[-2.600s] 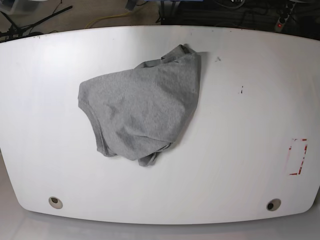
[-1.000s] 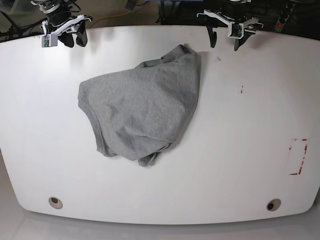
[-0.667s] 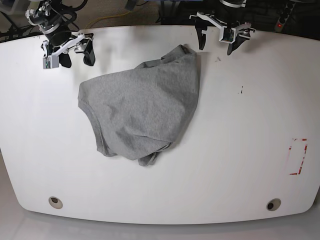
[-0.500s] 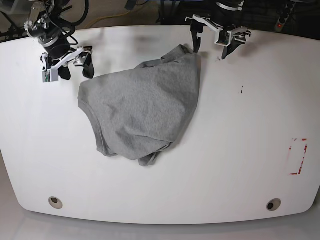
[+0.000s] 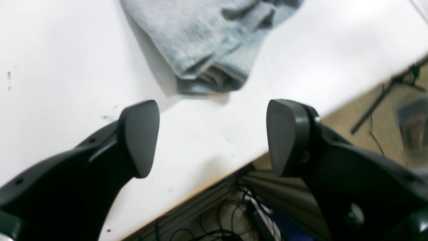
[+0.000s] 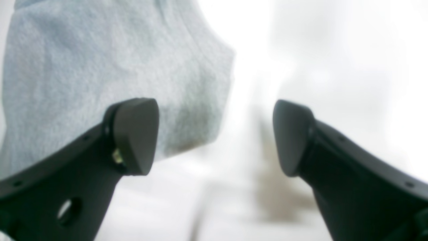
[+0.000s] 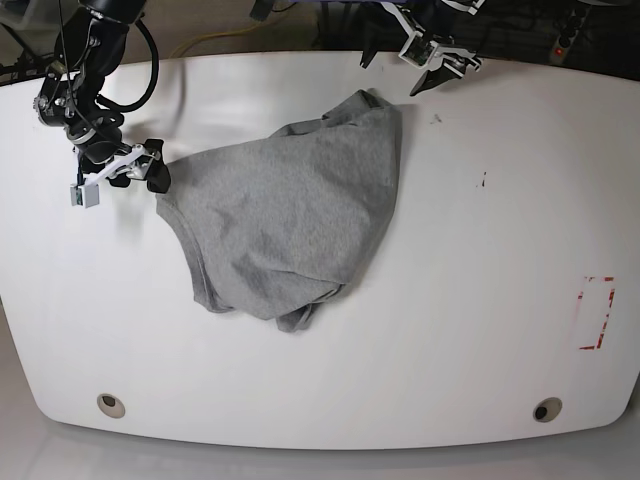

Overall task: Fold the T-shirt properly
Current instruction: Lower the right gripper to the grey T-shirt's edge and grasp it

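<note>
The grey T-shirt point(image 7: 280, 210) lies crumpled in a heap on the white table point(image 7: 500, 300); no lettering shows. My left gripper point(image 7: 392, 72) is open and empty at the far table edge, just above the shirt's bunched far corner. In the left wrist view that gripper point(image 5: 214, 137) hovers short of the folded corner point(image 5: 214, 43). My right gripper point(image 7: 135, 178) is open and empty at the shirt's left edge. In the right wrist view that gripper point(image 6: 214, 137) straddles the shirt's edge point(image 6: 100, 67), the left finger over the cloth.
A red taped rectangle point(image 7: 597, 313) marks the table's right side. Two round holes point(image 7: 111, 404) point(image 7: 547, 409) sit near the front edge. A small dark mark point(image 7: 484, 180) lies right of the shirt. Cables and floor lie beyond the far edge point(image 5: 384, 100).
Both arms came into view and moved in on the shirt. The right gripper dropped to its left edge; the left gripper slid left to its far corner. The shirt has not moved.
</note>
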Motion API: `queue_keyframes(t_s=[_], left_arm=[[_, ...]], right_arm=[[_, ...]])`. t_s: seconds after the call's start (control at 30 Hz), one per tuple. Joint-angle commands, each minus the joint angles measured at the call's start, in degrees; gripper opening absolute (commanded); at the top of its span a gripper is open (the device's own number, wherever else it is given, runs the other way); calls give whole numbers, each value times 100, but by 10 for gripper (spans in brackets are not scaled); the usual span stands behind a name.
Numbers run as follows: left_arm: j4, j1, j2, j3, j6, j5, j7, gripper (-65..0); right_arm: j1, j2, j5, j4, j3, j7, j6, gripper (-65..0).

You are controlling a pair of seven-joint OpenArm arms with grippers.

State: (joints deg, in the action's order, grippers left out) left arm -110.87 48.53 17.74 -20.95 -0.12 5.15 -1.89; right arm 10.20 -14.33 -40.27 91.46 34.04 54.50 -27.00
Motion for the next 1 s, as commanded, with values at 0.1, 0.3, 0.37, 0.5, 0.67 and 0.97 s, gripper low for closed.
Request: queue_keyframes(t_s=[0.1,0.3,0.37,0.5,0.67,0.97], left_arm=[[-109,74,112,-54,-28,-9,150,-192],[-100,83,112,-19,-19,-9,150,-192],[-100,83,103,-19,-19,-9,150,-192],[-100,83,86,-19,-19,-9,150,-192],[-100,83,68,-11,-10,-36,150,-192],[-109,92,-187,236,-1,-53,150,-187]], right_arm=[[-286,-242,-311,-649,2,-101,6,-136],[-470,-233,-303,-1133,-6,-101,6,-136],[-532,-233,-294,-1282,-6,-101,6,-138],[-576,-233,-294,-1432,-103,-101,6,-138],[-541,-365,-329,-1414,-754,-101,6,-140],[-461,-374,-294,-1449,-806,-127,6,-233]])
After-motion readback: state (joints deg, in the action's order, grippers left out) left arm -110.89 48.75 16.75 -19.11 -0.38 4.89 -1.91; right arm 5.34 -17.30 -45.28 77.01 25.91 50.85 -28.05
